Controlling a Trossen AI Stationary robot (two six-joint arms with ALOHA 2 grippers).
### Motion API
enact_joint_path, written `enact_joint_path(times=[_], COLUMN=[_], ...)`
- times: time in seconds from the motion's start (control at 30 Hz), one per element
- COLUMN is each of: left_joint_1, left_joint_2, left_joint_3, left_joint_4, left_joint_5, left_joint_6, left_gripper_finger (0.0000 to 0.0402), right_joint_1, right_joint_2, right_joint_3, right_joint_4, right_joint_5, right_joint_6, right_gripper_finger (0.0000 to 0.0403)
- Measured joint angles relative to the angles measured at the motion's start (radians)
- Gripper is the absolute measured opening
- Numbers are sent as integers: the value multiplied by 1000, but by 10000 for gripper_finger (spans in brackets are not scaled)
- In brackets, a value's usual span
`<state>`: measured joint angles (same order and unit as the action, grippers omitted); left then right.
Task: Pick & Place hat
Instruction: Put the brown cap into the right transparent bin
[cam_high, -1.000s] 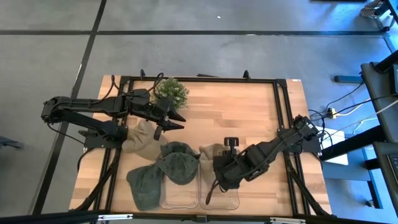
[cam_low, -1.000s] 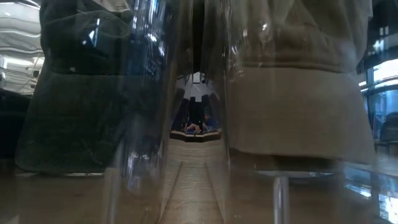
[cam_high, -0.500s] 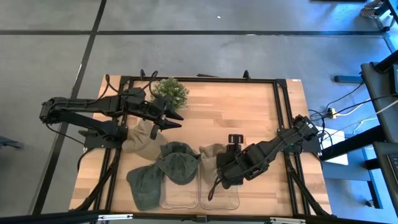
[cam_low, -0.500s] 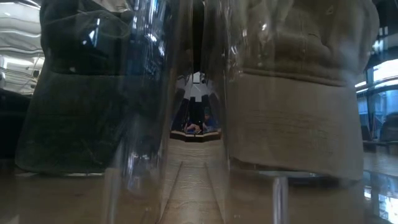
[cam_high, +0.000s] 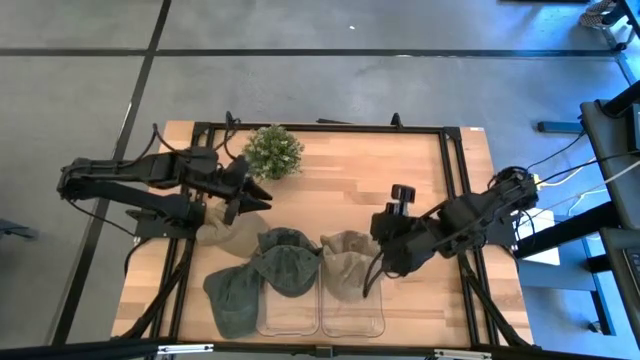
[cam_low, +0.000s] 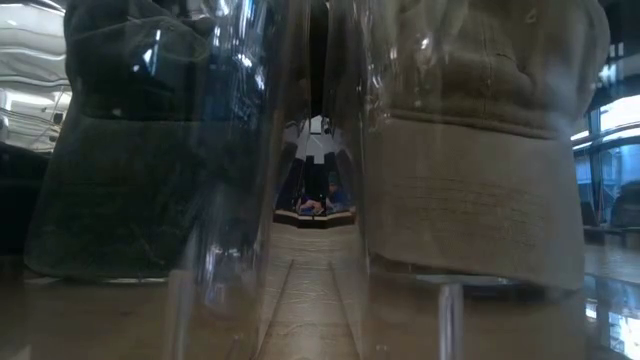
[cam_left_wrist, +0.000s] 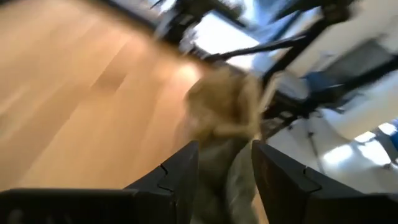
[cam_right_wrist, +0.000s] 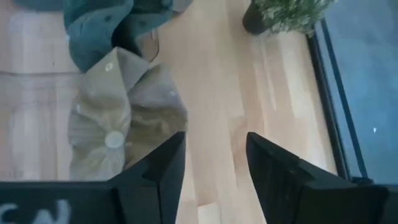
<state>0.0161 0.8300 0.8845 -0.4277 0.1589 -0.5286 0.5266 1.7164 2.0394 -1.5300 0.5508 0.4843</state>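
A beige hat (cam_high: 349, 262) is seen lying in the right one of 2 clear bins (cam_high: 352, 318) at the near edge of the wooden table (cam_high: 400, 190), crown up, so that in the low view its brim is pressed flat against the clear wall. A green hat (cam_high: 288, 262) is draped over the rim of the left bin (cam_high: 289, 318), only partly inside, and a second green hat (cam_high: 232, 295) is spread on the table just beside that bin. A second beige hat (cam_high: 225, 228) is left on the table near the left frame rail, outside both bins. The right gripper (cam_high: 378, 262) is held beside the binned beige hat and apart from it; in the right wrist view its 2 fingers are parted with bare wood between them and nothing is gripped, which suggests that this hat is judged as delivered. The left gripper (cam_high: 240, 205) is held high, just beyond the back right edge of the loose beige hat, just beside the potted plant (cam_high: 273, 151); in the blurred left wrist view its fingers (cam_left_wrist: 180, 174) are spread with a narrow gap and beige cloth is seen between and beyond them, but the cloth is not touched. The placement is read as an approach to the next pick, not yet aimed at the bunched fabric, where soft cloth is most easily pinched.
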Motion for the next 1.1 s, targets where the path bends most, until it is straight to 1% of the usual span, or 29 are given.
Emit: enact_joint_path(times=[0.07,0.1,0.13,0.23,0.27,0.37,0.47,0.53,0.6,0.67,0.8,0.93,1.0,1.03,1.1], left_joint_1=[-39,-58,-77,-128,-141,-178,-205,-220,-232,-240,-241,-238,-236,-236,-236], left_joint_2=[-7,-8,-9,-8,-7,-5,-3,7,19,36,67,101,119,135,166], left_joint_3=[0,0,0,0,0,0,0,-1,-1,-1,-34,-125,-184,-189,-179], left_joint_4=[-97,-139,-179,-299,-333,-450,-600,-694,-772,-813,-819,-800,-774,-758,-746], left_joint_5=[-78,-115,-151,-231,-254,-296,-316,-326,-334,-350,-400,-371,-327,-316,-324], left_joint_6=[-74,-118,-163,-311,-361,-528,-725,-817,-870,-910,-929,-987,-999,-995,-979], left_gripper_finger=[143,143,143,143,143,143,143,143,143,143,143,143,143,143,143], right_joint_1=[-12,-21,-33,-85,-101,-156,-211,-244,-271,-295,-326,-352,-362,-368,-377], right_joint_2=[-30,-54,-80,-163,-188,-284,-388,-452,-514,-567,-635,-666,-666,-666,-665], right_joint_3=[-61,-112,-169,-353,-405,-515,-607,-668,-725,-777,-860,-901,-901,-901,-901], right_joint_4=[48,101,163,390,454,558,632,685,744,804,891,948,956,958,970], right_joint_5=[-3,-16,-46,-194,-226,-250,-261,-272,-282,-284,-284,-314,-347,-359,-378], right_joint_6=[-37,-60,-91,-226,-256,-292,-311,-327,-335,-336,-360,-366,-376,-387,-410], right_gripper_finger=[164,161,159,152,151,149,148,148,148,148,148,148,148,148,148])
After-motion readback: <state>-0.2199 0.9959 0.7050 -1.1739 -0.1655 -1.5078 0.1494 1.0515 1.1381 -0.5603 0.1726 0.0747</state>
